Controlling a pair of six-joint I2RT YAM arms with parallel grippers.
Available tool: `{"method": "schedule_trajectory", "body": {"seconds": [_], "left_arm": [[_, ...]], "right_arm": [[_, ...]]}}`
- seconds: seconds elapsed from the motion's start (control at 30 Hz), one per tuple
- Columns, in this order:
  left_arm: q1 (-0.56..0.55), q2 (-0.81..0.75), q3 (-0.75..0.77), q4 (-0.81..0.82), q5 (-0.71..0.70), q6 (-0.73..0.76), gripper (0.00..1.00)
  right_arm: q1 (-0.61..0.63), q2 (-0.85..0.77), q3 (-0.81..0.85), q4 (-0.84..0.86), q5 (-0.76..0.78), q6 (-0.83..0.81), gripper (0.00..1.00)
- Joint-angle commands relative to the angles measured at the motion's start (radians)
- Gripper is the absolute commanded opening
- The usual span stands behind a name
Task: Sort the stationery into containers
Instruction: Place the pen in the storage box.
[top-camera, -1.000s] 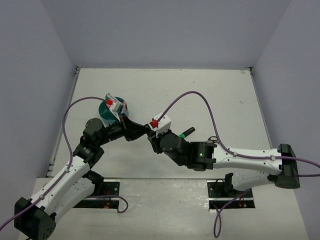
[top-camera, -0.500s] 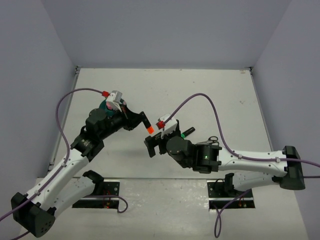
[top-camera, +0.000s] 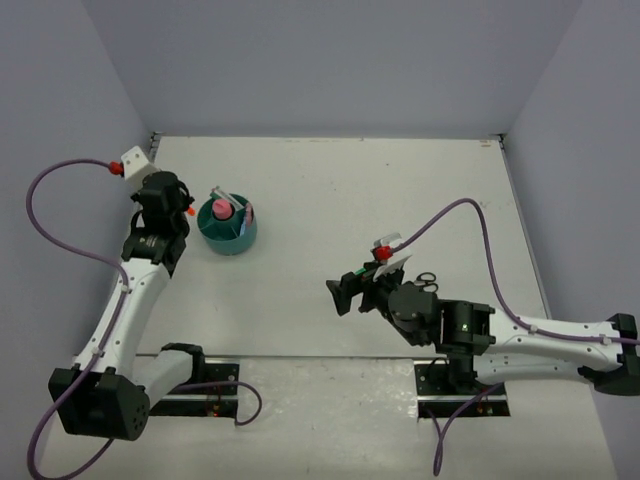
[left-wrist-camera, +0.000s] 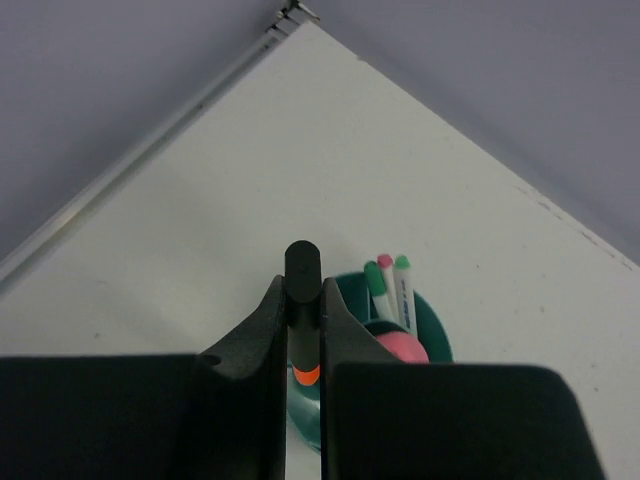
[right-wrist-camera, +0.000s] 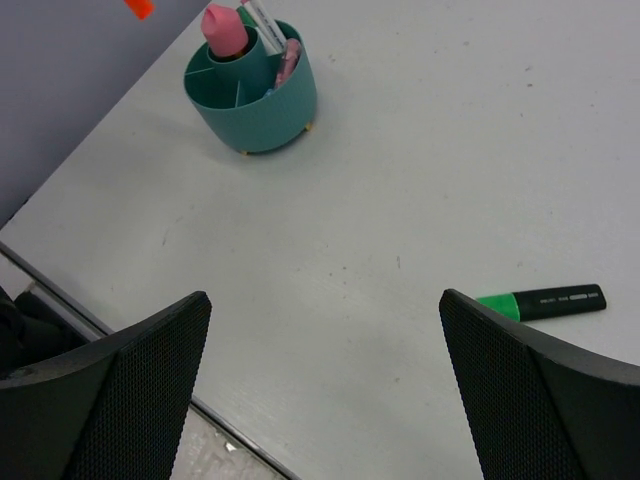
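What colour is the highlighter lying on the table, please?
The highlighter has a green end and black barrel, clearest in the right wrist view.

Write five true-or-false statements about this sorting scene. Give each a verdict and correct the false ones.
1. The left tool is shut on the orange highlighter. True.
2. The right tool grips the green highlighter. False: the right tool is open and empty, and the green highlighter lies on the table.
3. The teal organiser holds a pink tube and pens. True.
4. The teal organiser lies tipped on its side. False: it stands upright.
5. The scissors are inside the teal organiser. False: they lie on the table beside the right arm.
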Motion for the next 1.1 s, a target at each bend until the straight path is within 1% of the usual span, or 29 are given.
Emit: {"method": "schedule_trajectory", "body": {"seconds": [0.0,0.03,0.07,0.13,0.2,0.43,0.53,0.57,0.6,0.63,0.67,0.7,0.73,0.77,0.83,0.9,0.93,1.0,1.03,1.07], "left_arm": [[0.068,0.025,-0.06,0.229,-0.009,0.039,0.0],[0.068,0.031,-0.111,0.326,0.001,0.035,0.0],[0.069,0.036,-0.148,0.382,0.007,0.026,0.0],[0.069,0.053,-0.207,0.48,0.019,0.014,0.0],[0.069,0.069,-0.245,0.559,0.076,0.025,0.0],[0.069,0.103,-0.334,0.645,0.102,-0.01,0.0],[0.068,0.122,-0.345,0.66,0.124,-0.018,0.0],[0.069,0.127,-0.346,0.66,0.13,-0.022,0.05],[0.069,0.133,-0.346,0.659,0.135,-0.026,0.15],[0.068,0.143,-0.345,0.656,0.138,-0.031,0.29],[0.068,0.149,-0.341,0.647,0.137,-0.038,0.3],[0.068,0.153,-0.341,0.634,0.135,-0.048,0.39],[0.069,0.155,-0.334,0.601,0.124,-0.062,0.64],[0.068,0.152,-0.328,0.576,0.097,-0.089,0.75],[0.069,0.122,-0.298,0.5,0.082,-0.105,0.9],[0.069,0.089,-0.276,0.444,0.08,-0.115,0.98],[0.069,0.064,-0.258,0.424,0.086,-0.116,1.0],[0.068,0.002,-0.211,0.383,0.108,-0.115,1.0],[0.068,-0.027,-0.188,0.353,0.126,-0.115,1.0],[0.068,-0.053,-0.185,0.327,0.147,-0.114,1.0]], "right_arm": [[0.002,-0.085,-0.056,0.021,0.03,0.02,0.99],[0.002,-0.107,-0.071,0.031,0.023,0.013,0.99],[0.002,-0.12,-0.078,0.038,0.018,0.004,0.99],[0.002,-0.143,-0.082,0.038,0.018,-0.009,0.99],[0.002,-0.162,-0.082,0.03,0.004,-0.018,0.99],[0.002,-0.244,-0.125,0.023,-0.024,-0.011,0.99],[0.002,-0.254,-0.143,0.024,-0.025,-0.004,0.99],[0.002,-0.252,-0.145,0.025,-0.026,0.001,0.99],[0.002,-0.247,-0.145,0.026,-0.026,0.004,0.99],[0.002,-0.24,-0.144,0.026,-0.025,0.006,0.99],[0.002,-0.23,-0.142,0.026,-0.021,0.011,0.99],[0.002,-0.22,-0.142,0.027,-0.012,0.017,0.99],[0.001,-0.207,-0.137,0.026,0.019,0.035,0.99],[-0.002,-0.19,-0.131,0.017,0.047,0.05,0.99],[-0.057,-0.109,-0.085,-0.057,0.056,0.131,0.99],[-0.122,-0.03,-0.036,-0.114,-0.004,0.229,0.99],[-0.178,0.003,-0.02,-0.14,-0.061,0.267,0.99],[-0.306,0.067,0.005,-0.18,-0.184,0.332,0.99],[-0.354,0.106,0.018,-0.193,-0.221,0.367,0.99],[-0.382,0.14,0.035,-0.21,-0.221,0.396,0.99]]}}
